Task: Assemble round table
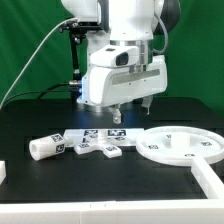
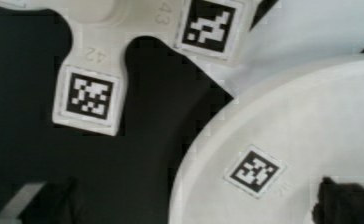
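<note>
My hand [image 1: 133, 108] hung above the bench [image 1: 60, 190], clear of every part, its jaws spread wide, though not fully, and holding nothing. In the exterior view it stood over the ground between the cross-shaped piece [image 1: 100, 149] and the round disc [image 1: 180, 146]. The disc lay flat toward that view's right with its rim up; the cross-shaped piece lay flat near the middle; the short cylinder [image 1: 45, 148] lay on its side toward that view's left, just beside the cross-shaped piece. None of the three was joined to another, so I judged the round table barely begun and the step in hand to be the reach for a first part. My wrist view showed two tagged arms of the cross-shaped piece [image 2: 90, 60] and the curved edge of the disc [image 2: 303, 120] close together, with a dark gap of bench between them; which of the two I was meant to take, I could not tell from that alone. The next move, as I reckoned it, called for settling over one edge, coming straight down with a finger on either side, and closing only once the other part was clear of the jaws; a careless descent might have nudged the neighbour.
</note>
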`<state>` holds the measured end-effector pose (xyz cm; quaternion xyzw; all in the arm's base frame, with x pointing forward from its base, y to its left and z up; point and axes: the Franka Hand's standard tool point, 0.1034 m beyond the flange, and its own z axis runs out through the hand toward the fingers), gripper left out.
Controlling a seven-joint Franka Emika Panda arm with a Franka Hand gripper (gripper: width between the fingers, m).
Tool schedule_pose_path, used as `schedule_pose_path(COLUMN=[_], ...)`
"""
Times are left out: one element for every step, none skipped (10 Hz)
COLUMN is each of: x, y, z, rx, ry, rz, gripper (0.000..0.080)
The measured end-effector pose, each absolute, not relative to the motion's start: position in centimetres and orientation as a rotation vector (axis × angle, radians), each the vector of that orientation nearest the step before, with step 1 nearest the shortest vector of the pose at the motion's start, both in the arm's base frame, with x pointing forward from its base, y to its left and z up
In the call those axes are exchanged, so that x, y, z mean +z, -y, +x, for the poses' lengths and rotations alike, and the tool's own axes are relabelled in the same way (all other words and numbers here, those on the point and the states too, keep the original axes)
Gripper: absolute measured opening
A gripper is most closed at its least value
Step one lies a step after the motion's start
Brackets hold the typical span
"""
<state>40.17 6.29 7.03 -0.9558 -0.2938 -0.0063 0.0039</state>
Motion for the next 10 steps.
schedule_pose_path(x=[7.0, 6.6, 6.1, 6.0, 6.0, 6.0, 5.7, 4.8, 4.0, 3.1], y=[-9.4, -11.8, -13.5, -13.3, -13.2, -13.2, -13.5, -14.3, -14.9, -15.4], z=[41.1, 42.0, 42.1, 42.1, 42.2, 42.1, 41.9, 41.3, 41.2, 41.2], rx=[-0.039, -0.048, -0.047, -0.045, -0.045, -0.044, -0.042, -0.029, -0.028, -0.04], ry=[0.89, 0.868, 0.847, 0.878, 0.872, 0.874, 0.835, 0.798, 0.801, 0.799], rz=[-3.0, -3.0, -3.001, -2.993, -2.995, -2.995, -3.003, -3.009, -3.004, -2.999], gripper=[0.0649, 0.0649, 0.0649, 0.0649, 0.0649, 0.0649, 0.0649, 0.0649, 0.0649, 0.0649])
